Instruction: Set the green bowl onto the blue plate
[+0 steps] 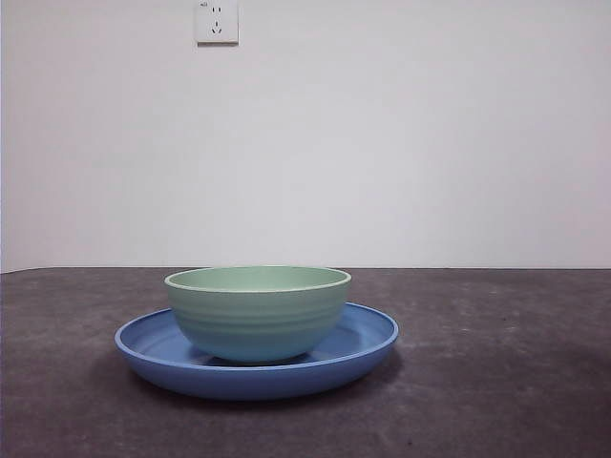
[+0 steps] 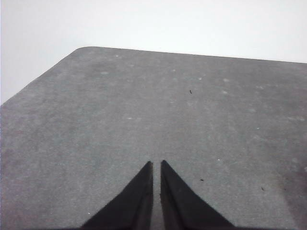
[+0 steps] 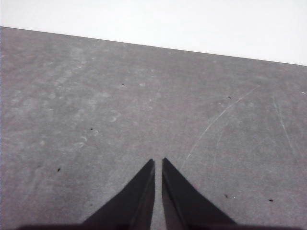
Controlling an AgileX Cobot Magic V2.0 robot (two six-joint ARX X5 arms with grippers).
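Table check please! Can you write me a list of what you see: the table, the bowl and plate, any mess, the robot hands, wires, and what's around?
Surface: dark grey table, faint scuffs and specks.
Job's things: green bowl sits upright inside the blue plate.
Clutter: nothing seen.
Grippers: left gripper and right gripper both shut, empty, over bare table.
Cables: nothing seen.
Surroundings: white wall with a socket.

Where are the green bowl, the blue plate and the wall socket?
green bowl [image 1: 258,320]: front view, on its ridged outer wall.
blue plate [image 1: 368,334]: front view, on the bare sloping rim beside the bowl.
wall socket [image 1: 217,21]: front view, on the middle of its white faceplate.
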